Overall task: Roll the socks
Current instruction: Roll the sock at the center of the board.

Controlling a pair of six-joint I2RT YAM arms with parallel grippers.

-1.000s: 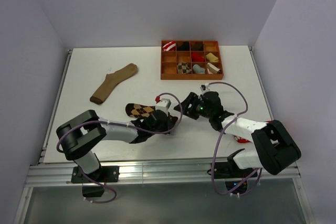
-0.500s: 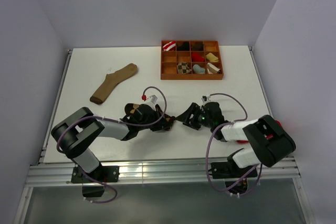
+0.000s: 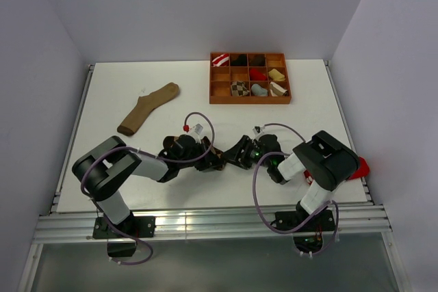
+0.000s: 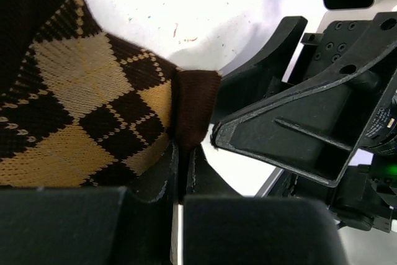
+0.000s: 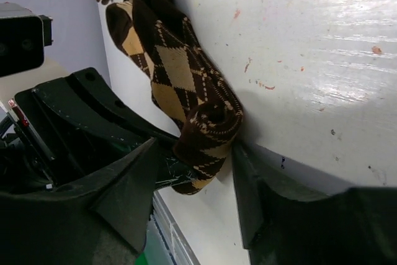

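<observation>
Since a second ago the right arm has folded in on itself, and the right gripper [image 5: 195, 147] has come down and closer to the left gripper [image 4: 181, 153]; the two now sit nose to nose near the middle of the table [image 3: 102, 87]. Back then I could see the argyle sock [image 5: 186, 79] lying flat beside the left arm from above. Now that arm and the grippers cover nearly all of it in the top view.

From the left wrist I see the left fingers [image 4: 167, 175] pressed together on the sock's dark brown cuff edge, with the diamond pattern spreading away to the left.

From the right wrist, the sock lies on the table with its near end curled into a small roll. The right jaws are spread and straddle that roll, one finger on each side. I cannot tell whether either finger presses the fabric.

The tan sock [image 3: 147, 109] lies well apart at the left rear. The tray [image 3: 250, 100] of rolled socks stands at the back, and something red [image 3: 360, 167] shows behind the right arm.
</observation>
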